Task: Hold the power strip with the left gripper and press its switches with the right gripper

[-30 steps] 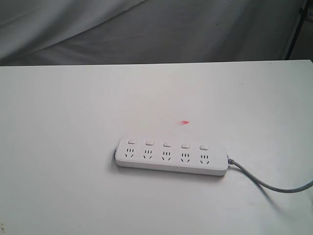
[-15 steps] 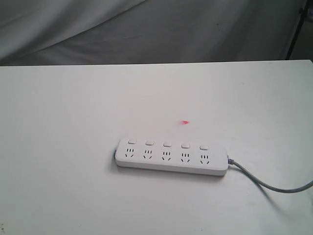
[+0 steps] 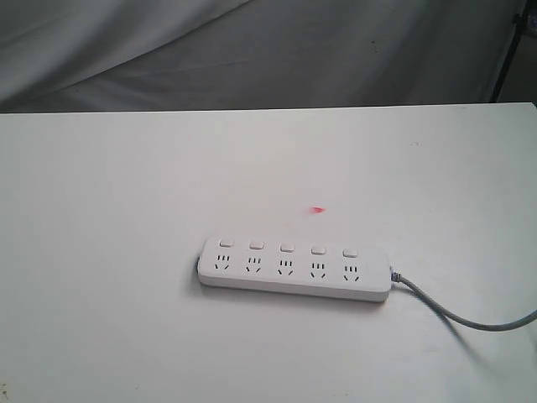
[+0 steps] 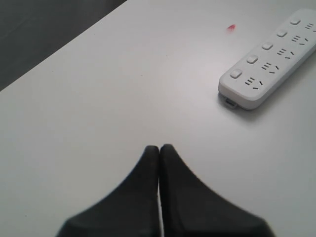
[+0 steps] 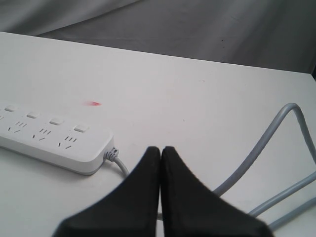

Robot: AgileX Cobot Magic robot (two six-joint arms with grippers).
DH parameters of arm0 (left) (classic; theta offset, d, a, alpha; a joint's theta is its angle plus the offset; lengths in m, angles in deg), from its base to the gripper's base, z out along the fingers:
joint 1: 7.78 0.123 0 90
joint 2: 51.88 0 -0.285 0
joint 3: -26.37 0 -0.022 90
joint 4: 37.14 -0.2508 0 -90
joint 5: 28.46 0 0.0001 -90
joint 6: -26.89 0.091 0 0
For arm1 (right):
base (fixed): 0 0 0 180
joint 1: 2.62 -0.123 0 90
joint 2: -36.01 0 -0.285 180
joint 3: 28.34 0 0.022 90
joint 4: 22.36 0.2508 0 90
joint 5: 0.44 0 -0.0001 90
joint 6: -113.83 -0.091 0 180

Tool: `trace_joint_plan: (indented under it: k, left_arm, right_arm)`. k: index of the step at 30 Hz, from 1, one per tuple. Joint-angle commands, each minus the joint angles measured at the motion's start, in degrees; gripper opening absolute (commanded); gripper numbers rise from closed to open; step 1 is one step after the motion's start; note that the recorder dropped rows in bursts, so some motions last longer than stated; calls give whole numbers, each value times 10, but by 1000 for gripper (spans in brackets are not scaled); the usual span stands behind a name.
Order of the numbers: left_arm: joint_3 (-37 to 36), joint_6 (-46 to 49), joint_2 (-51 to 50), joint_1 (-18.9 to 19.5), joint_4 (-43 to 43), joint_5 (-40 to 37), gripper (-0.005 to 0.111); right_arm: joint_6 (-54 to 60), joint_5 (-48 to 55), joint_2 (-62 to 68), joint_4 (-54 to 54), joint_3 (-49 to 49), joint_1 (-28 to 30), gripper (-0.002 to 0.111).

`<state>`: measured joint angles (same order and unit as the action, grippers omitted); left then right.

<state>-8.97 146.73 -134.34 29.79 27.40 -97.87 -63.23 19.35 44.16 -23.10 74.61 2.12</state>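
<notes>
Reaching comes first: the left gripper (image 4: 159,148), fingers pressed together and empty, sits well apart from the power strip (image 3: 294,270), off its cord-free end. It should open before clamping there, clear of the switches (image 3: 286,248). The right gripper (image 5: 160,149), likewise closed on nothing, hovers near the cord (image 3: 453,317) end; closed tips suit pressing. The power strip lies flat on the table (image 3: 126,210). No readable writing shows.

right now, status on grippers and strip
Left gripper shut, empty, off the strip. Right gripper shut, empty, near the cord. It lies flat on table, untouched. Nothing in the way.
</notes>
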Motion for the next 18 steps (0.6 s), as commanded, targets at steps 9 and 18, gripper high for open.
trace_joint_plan:
  k: [9,18]
  left_arm:
    - [4,2,0,1,0,-6,32]
    - [4,2,0,1,0,-4,93]
  right_arm:
    - [-1,0,-4,3,-2,4,0]
    - [-1,0,-4,3,-2,4,0]
